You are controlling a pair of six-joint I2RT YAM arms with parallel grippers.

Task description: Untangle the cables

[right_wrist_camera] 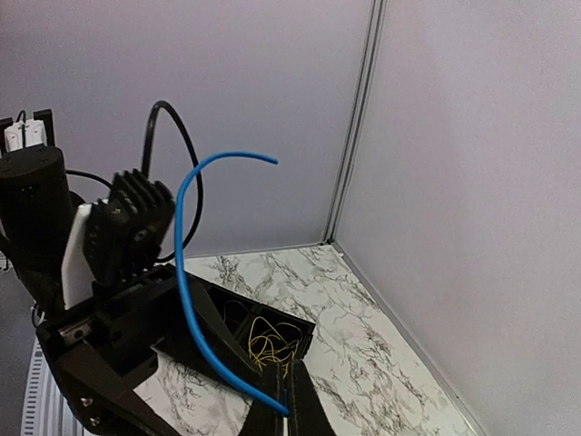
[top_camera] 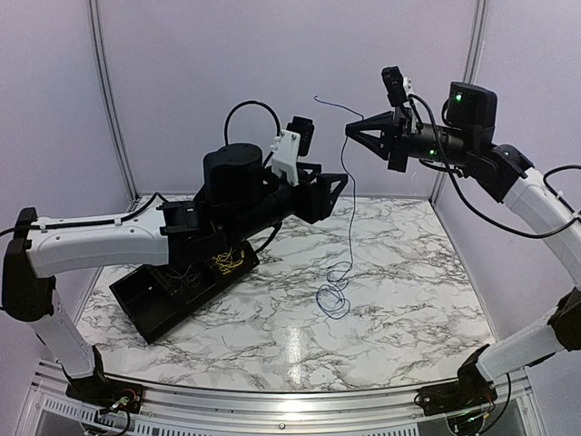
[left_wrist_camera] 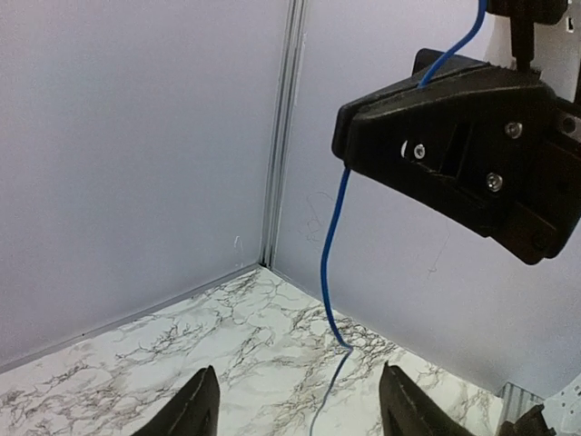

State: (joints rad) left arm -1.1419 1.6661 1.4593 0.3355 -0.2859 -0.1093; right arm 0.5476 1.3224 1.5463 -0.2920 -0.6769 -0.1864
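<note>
Yellow cable (top_camera: 227, 262) sits coiled in the black tray (top_camera: 145, 300) at the left, with a thin black cable (top_camera: 184, 274) beside it, so I count two strands not yet dealt with. My left gripper (top_camera: 338, 185) hangs with fingers spread, empty, just beside the blue cable (top_camera: 350, 218), which drops to loose loops on the marble table (top_camera: 408, 272). The right gripper (top_camera: 354, 131) pinches that strand up high, jaws pressed together. My worry: so thin a wire may slip from the pinch, or lifting higher may draw the loops into a knot.
</note>
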